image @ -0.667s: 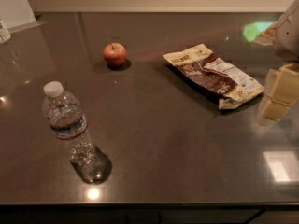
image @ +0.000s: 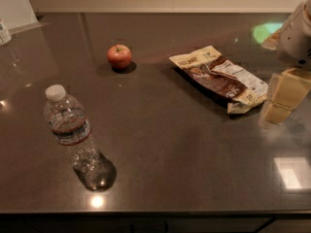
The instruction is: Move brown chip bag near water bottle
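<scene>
As seen from the front edge of the counter (image: 184,178), its dark, glossy top carries three things, all out in the open.

Bag (image: 221,76): lies flat at right of centre, toward the back. The cream band end points back-left and the white label end points front-right. That front-right end is crumpled and slightly raised.

Pincer (image: 282,101): at the far right edge, well above the counter, just beside the bag's front-right end. I cannot judge whether the two touch. The pincer is fully spread. The pale arm housing (image: 296,33) sits above it and is cut off by the edge of view.

Bottle (image: 70,125): stands on its base at front left, white cap on, label band around its middle. It is well apart from the bag, with bare counter between them.

Apple (image: 119,57): red, stem up, at the back left of centre. It is farther back than the bottle, left of the bag, and touches neither.

Other notes: a small white container (image: 3,32) is partly in view at the far left edge. A pale square of reflected light lies on the counter at front right.
</scene>
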`<state>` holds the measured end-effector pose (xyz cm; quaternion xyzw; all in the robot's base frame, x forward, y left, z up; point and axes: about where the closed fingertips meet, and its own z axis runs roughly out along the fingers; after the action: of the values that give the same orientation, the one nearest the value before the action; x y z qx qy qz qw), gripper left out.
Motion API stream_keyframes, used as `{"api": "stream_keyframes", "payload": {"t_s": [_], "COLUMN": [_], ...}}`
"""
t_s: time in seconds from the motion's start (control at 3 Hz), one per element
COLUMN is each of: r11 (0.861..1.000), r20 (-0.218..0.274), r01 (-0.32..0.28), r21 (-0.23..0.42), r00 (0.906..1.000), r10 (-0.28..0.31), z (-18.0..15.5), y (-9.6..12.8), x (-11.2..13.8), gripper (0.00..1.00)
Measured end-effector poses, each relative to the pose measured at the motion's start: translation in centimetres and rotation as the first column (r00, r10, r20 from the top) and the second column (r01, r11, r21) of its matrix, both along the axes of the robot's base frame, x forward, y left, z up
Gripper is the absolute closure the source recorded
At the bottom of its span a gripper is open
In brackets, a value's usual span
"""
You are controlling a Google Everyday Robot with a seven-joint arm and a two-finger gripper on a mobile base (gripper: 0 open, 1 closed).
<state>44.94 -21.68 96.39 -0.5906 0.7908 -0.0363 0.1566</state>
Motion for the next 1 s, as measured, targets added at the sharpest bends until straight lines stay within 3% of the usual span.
{"api": "stream_keyframes", "payload": {"t_s": [0.33,0.67,1.0], "r11": [0.995,0.983,0.957], "r20": [0.012,0.023,0.027], "r01": [0.085,0.162,0.241], "r21": [0.045,0.091,0.163], "r00": [0.9962,0.9861,0.9683], "r10": [-0.086,-0.165,-0.248], "z": [-2.3,-4.6,-6.4], "y": [-1.0,-1.8,-3.0], "x": [2.8,5.6,8.0], "gripper": [0.00,0.00,0.00]}}
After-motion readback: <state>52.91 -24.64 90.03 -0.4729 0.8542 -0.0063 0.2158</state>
